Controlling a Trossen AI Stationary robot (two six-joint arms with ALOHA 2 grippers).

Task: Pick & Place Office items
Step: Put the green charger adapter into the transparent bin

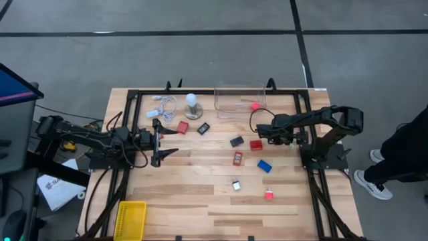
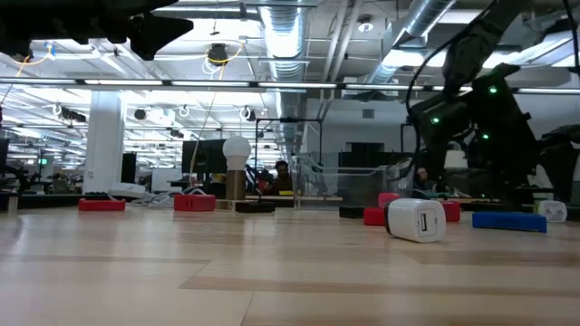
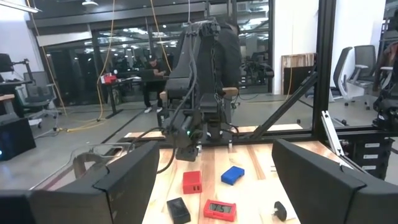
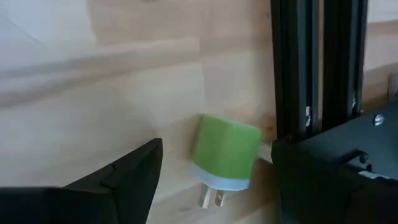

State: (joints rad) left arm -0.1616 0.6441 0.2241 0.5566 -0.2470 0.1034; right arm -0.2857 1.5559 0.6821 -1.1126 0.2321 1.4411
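The office items are small blocks strewn over the wooden table: red ones (image 1: 256, 144) (image 1: 182, 127), black ones (image 1: 237, 141), a blue one (image 1: 265, 165) and a white one (image 1: 236, 185). A green block with two plug prongs (image 4: 227, 146) lies flat on the table beside the black frame rail (image 4: 298, 68); my right arm hides it in the high view. My right gripper (image 4: 216, 148) points steeply down over it, open, one finger on either side and clear of it. My left gripper (image 1: 175, 142) hovers open over the table's left part, holding nothing.
A clear bin (image 1: 239, 100) holding a pink block (image 1: 254, 106) stands at the far edge. A yellow bin (image 1: 130, 219) sits at the near left corner. A white bulb on a base (image 1: 192, 106) and a coiled cable (image 1: 164, 107) lie far left. A person's legs (image 1: 401, 154) show right of the table.
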